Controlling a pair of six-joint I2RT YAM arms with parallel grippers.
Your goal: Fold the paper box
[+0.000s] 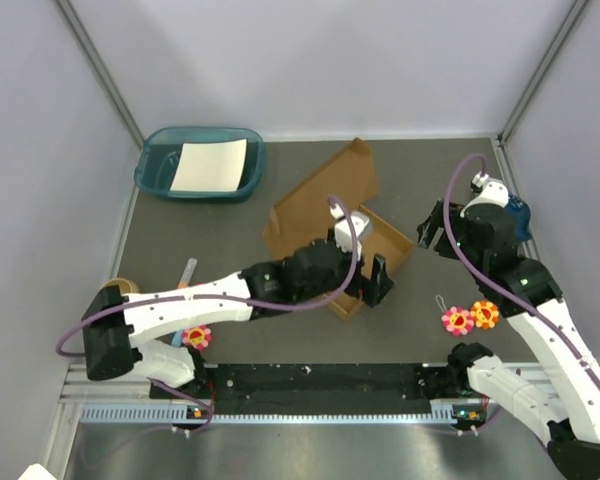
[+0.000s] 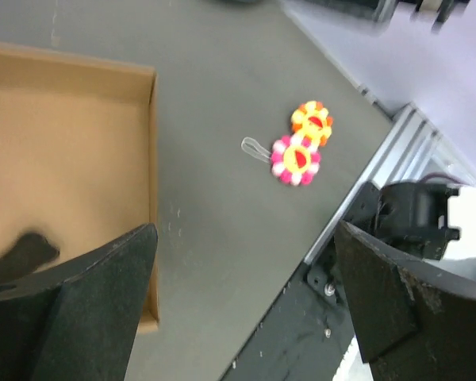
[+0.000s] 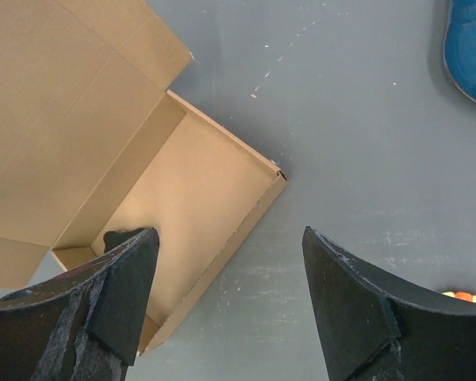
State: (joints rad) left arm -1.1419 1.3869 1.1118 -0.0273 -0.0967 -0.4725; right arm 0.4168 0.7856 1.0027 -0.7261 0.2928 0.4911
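Left pincer (image 2: 244,238) agape, brown paper box (image 3: 198,198) half-folded, open-topped

a robot lab test cell: two white and black robot arms (image 1: 180,305) bolted to a metal rail (image 1: 280,412) at the edge of a grey tabletop (image 1: 230,340), boxed in by plain pale walls (image 1: 40,150), purple cables (image 1: 451,200) looping along them.

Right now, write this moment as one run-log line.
box: lid not closed | left gripper: open, empty, at box edge | right gripper: open, empty, clear of box
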